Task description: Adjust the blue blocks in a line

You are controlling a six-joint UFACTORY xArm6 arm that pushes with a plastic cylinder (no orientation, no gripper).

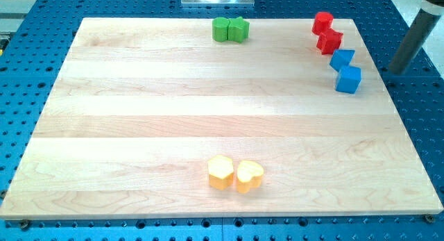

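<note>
Two blue blocks sit near the board's right edge: a blue block [342,59] higher up and a blue cube [348,80] just below it, corners nearly touching. My rod comes in from the view's top right, and my tip [395,71] is off the wooden board [173,102], over the blue perforated table, to the right of the blue blocks and apart from them.
Two red blocks [322,23] [329,41] stand just above the blue ones. Two green blocks [222,30] [238,30] sit side by side at the top middle. Two yellow blocks [220,173] [250,176] sit at the bottom middle.
</note>
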